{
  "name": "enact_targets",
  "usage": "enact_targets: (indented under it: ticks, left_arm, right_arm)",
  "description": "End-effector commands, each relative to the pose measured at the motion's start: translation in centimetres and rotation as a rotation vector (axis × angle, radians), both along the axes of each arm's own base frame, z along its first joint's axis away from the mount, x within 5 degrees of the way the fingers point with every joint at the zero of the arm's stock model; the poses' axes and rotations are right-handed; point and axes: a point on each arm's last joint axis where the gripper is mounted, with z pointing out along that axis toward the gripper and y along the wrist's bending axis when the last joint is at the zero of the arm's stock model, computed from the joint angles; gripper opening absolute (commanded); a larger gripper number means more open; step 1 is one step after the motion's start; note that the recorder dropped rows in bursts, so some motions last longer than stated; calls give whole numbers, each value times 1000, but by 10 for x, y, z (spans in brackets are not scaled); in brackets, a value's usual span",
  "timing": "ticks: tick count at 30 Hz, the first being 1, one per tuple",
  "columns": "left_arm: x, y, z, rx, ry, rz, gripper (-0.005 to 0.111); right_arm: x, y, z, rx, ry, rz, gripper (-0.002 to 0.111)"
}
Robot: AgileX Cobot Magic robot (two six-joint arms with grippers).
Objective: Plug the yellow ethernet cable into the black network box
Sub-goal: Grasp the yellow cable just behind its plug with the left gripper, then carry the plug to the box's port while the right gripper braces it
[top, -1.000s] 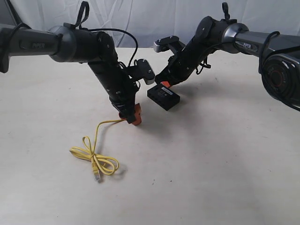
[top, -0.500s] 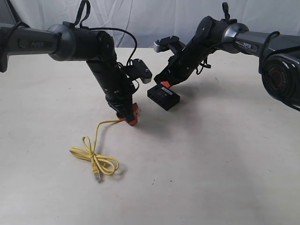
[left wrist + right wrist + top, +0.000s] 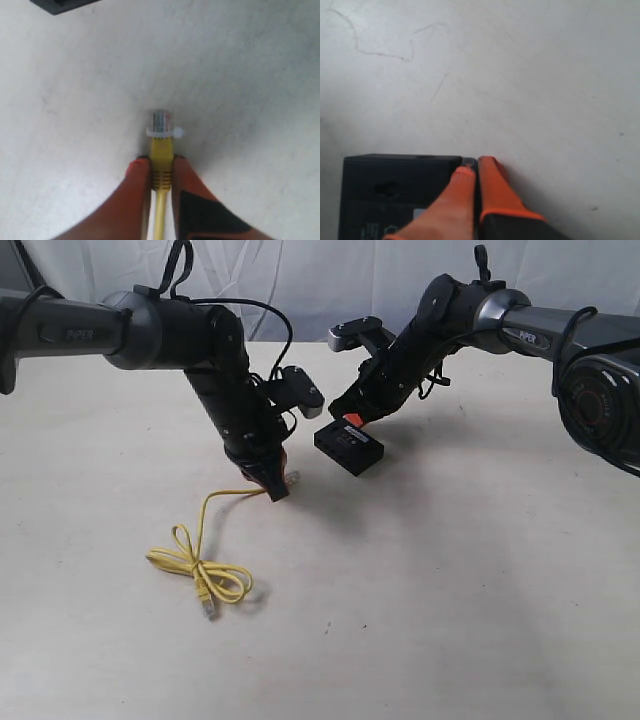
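Observation:
The black network box (image 3: pixel 349 449) lies flat on the table, white label up. My right gripper (image 3: pixel 349 420) is shut on its far edge; in the right wrist view one orange finger (image 3: pixel 455 195) lies over the box (image 3: pixel 390 190) and the other sits outside its wall, the gripper (image 3: pixel 475 166) pinching at a corner. My left gripper (image 3: pixel 277 486) is shut on the yellow ethernet cable (image 3: pixel 200 570) just behind one clear plug (image 3: pixel 161 122), which sticks out past the fingertips (image 3: pixel 139 172). The gripper (image 3: pixel 161 165) holds the yellow boot. The bow-like loop and the other plug (image 3: pixel 208 609) rest on the table.
A white cloth backdrop (image 3: pixel 320 280) hangs behind the pale table (image 3: pixel 480 580). A corner of the black box (image 3: pixel 60 5) shows at the edge of the left wrist view, some way ahead of the held plug. A second dark camera housing (image 3: pixel 600 400) stands at the right.
My left gripper has turned and shifted a little, so the clear plug now shows beyond its fingers. The cable loop has slid slightly on the table. The right arm and box stayed still.

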Motion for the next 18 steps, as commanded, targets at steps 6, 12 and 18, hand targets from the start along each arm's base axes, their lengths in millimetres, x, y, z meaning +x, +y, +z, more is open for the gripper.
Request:
enact_targets:
  ticks: [6,12,18]
  left_arm:
    - [-4,-5,22,110,-27,148,0]
    - [-6,-23,35,92,-31,197,0]
    - [-3,-26,8,146,65,244,0]
  right_arm:
    - [-3,-3,-1,-3,42,9,-1]
    - [-5,-10,1,49,128,-32,-1]
    - [-8,-14,2,72,185,-11,-1]
